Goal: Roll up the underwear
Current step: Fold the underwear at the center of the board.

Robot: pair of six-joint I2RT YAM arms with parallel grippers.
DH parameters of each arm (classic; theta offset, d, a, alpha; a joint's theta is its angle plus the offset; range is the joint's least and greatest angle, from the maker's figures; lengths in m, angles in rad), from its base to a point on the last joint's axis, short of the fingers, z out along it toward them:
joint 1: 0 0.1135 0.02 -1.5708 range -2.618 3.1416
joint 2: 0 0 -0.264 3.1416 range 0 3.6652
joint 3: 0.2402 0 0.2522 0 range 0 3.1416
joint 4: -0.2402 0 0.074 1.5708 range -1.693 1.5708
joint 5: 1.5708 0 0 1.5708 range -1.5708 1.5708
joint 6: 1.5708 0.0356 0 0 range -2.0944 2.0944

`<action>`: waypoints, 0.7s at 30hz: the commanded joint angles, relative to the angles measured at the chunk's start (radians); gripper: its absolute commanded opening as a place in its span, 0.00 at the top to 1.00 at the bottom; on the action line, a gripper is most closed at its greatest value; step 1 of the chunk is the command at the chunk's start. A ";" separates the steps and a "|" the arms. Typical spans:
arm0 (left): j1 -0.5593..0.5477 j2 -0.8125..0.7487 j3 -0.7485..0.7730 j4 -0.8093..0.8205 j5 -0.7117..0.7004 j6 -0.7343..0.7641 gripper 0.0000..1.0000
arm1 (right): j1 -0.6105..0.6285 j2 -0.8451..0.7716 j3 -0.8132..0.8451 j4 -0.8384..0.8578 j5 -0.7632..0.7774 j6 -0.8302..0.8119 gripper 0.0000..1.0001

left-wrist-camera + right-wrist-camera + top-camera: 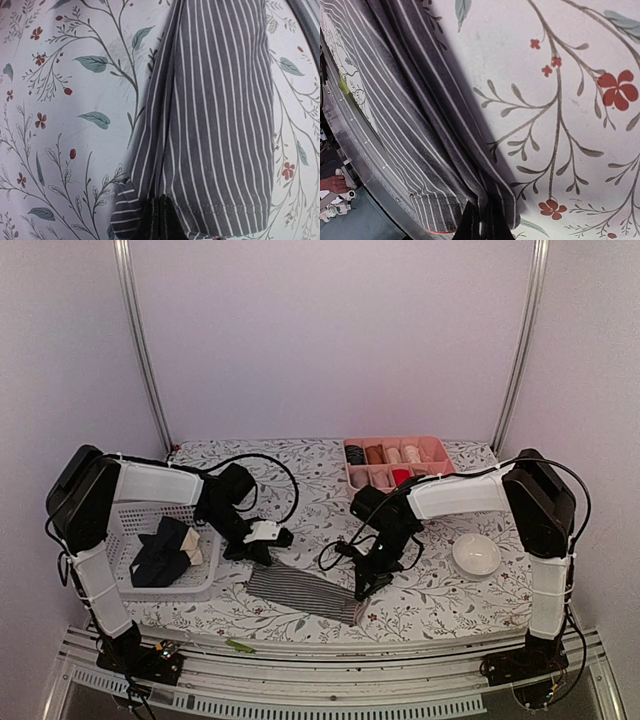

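Note:
A grey-and-white striped underwear [305, 592] lies stretched out on the floral tablecloth near the front edge. My left gripper [262, 562] is at its left end and my right gripper [362, 590] at its right end. In the left wrist view the striped underwear [215, 115] runs away from the left gripper [161, 220], which is shut on its hemmed edge. The right wrist view shows the right gripper [485, 222] shut on a bunched fold of the striped underwear [405, 125]. A black underwear [160, 555] and a cream one [193, 552] lie in the basket.
A white mesh basket [130, 515] stands at the left. A pink divided tray [440, 452] holding several rolled pieces sits at the back right. A white bowl [476, 554] rests at the right. The table's front rail [365, 170] runs just beside the striped cloth.

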 commanded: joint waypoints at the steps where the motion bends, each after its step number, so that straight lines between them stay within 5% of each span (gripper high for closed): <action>1: 0.022 -0.004 0.017 0.002 0.005 -0.033 1.00 | -0.005 0.016 -0.018 0.000 0.065 0.020 1.00; 4: 0.021 -0.001 0.010 0.017 -0.017 -0.049 0.99 | -0.004 0.003 0.001 -0.017 0.109 0.031 0.90; 7: 0.025 -0.014 0.011 0.035 -0.034 -0.096 0.82 | -0.005 -0.022 0.030 -0.045 0.155 0.045 0.65; 11: 0.036 -0.068 0.033 0.030 -0.013 -0.146 0.69 | -0.012 -0.089 0.054 -0.051 0.191 0.077 0.44; 21: 0.004 -0.164 0.014 -0.025 -0.039 -0.155 0.63 | -0.032 -0.246 -0.007 0.021 0.231 0.155 0.39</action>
